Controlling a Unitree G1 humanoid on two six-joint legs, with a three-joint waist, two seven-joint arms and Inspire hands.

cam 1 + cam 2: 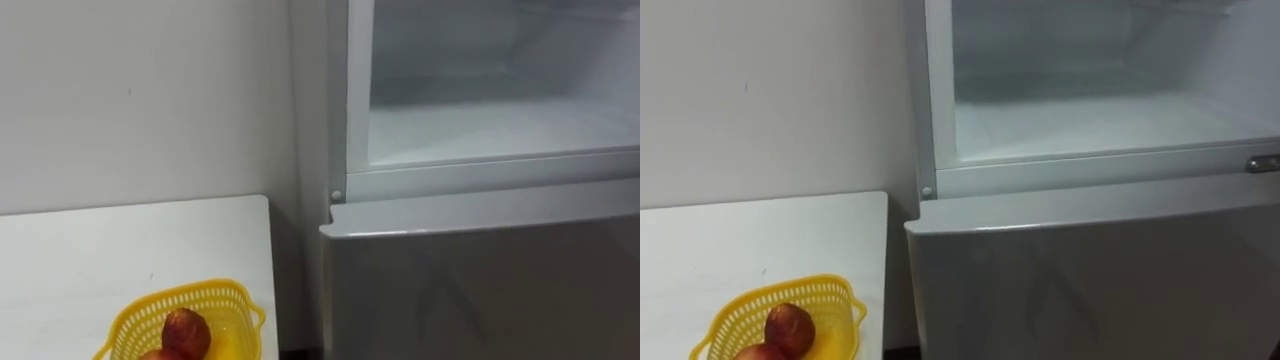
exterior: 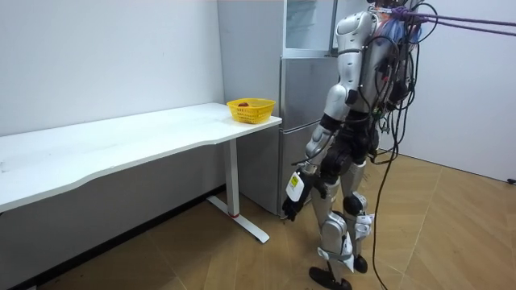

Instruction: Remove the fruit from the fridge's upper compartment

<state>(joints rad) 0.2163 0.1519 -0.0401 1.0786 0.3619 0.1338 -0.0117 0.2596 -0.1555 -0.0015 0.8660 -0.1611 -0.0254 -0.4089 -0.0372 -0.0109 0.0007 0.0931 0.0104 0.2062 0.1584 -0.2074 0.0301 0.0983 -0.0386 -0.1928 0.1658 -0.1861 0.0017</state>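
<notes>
Left eye view: you are looking into the upper fridge compartment (image 1: 500, 120), which is standing open above the closed grey lower door (image 1: 480, 290). The part of its white shelf (image 1: 480, 130) in view is lying bare. To the left, a white surface (image 1: 100, 250) is carrying a yellow basket (image 1: 225, 298) near its fridge-side edge, and two red fruits (image 1: 186, 330) are resting inside it, touching each other. Judging by the task, these fruits are likely what the compartment held, and the basket is sitting close to the fridge so that the carry between the two is short. Room view: the robot is standing upright, facing the fridge, with the surface on its left. Its left hand (image 2: 293, 196) is hanging low beside the thigh, well apart from both compartment and basket. It is too small for you to tell whether it is wide or closed, or whether it is carrying anything. The basket is showing here at the surface's end nearest the fridge. Right eye view: you are seeing the same arrangement, with the fruits lying in the basket and the shelf showing bare. If more is to come out, you are probably facing a fresh reach upward into the compartment.
</notes>
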